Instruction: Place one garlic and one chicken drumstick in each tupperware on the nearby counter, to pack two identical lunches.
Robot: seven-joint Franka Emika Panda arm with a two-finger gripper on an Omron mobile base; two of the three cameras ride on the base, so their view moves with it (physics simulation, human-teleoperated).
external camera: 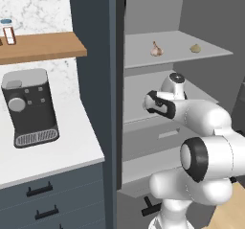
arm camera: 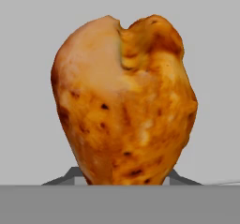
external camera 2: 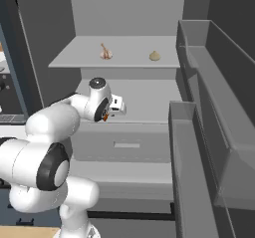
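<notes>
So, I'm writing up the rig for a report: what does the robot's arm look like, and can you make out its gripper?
The arm is made of glossy white, rounded segments, with black rings and caps at the joints. One joint cap near the wrist is dark with a small light centre. Near the hand, the right base view shows a small orange-red mark and a white block. Of the gripper, two small dark grey finger tips peek out. No cables show.

An orange-brown chicken drumstick (arm camera: 124, 103) with dark speckles looms close in the hand view, plump end up. Two small beige garlic bulbs sit apart on the fridge's upper shelf: one (external camera: 156, 49) toward its middle, the other (external camera: 194, 48) nearer the right edge.
</notes>
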